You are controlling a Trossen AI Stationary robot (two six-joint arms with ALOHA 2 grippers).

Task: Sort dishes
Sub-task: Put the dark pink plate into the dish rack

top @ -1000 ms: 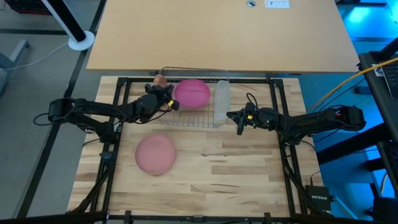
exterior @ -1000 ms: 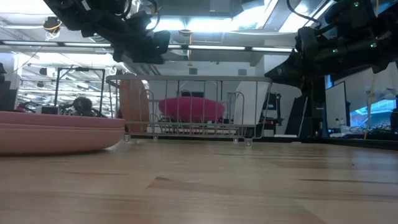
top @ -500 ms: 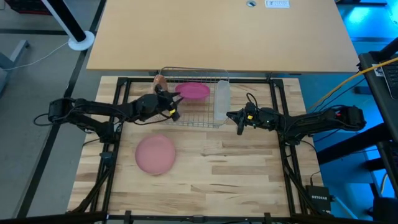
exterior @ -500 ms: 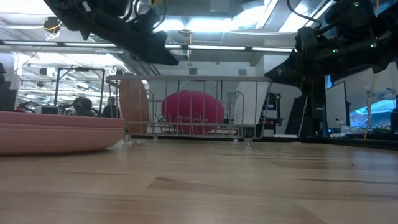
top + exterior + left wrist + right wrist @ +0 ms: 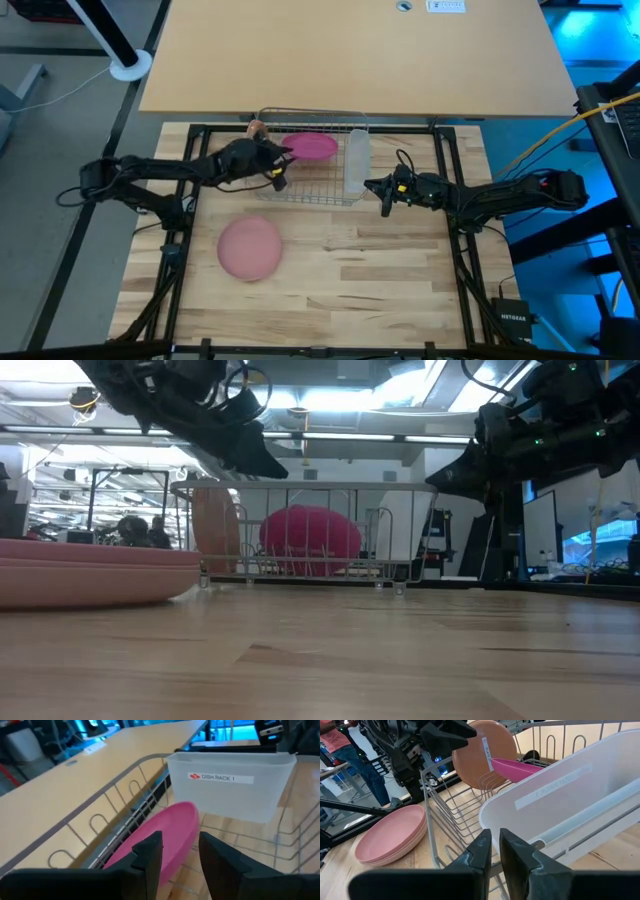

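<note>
The bright magenta plate (image 5: 312, 148) stands tilted on its rim between the wires of the rack (image 5: 300, 196); it also shows in the left wrist view (image 5: 165, 835). The tan-orange plate (image 5: 258, 128) stands upright at the rack's left end. The pale pink plate (image 5: 250, 248) lies flat on the table. My left gripper (image 5: 278, 172) is open and hangs just left of and above the magenta plate, clear of it in the low view (image 5: 262, 458). My right gripper (image 5: 384, 202) is shut and empty, right of the rack's translucent cup (image 5: 356, 160).
The wire rack stands at the far middle of the wooden table. Its cup, labelled DISH RACK 1 (image 5: 230, 785), hangs on its right end. A black frame (image 5: 190, 180) borders the table. The tabletop near and right of the pink plate is bare wood (image 5: 380, 270).
The magenta plate has tipped from lying nearly level in the rack to standing tilted on its rim between the wires. My left gripper has moved down a little and toward the table's right. My right arm has kept still.
</note>
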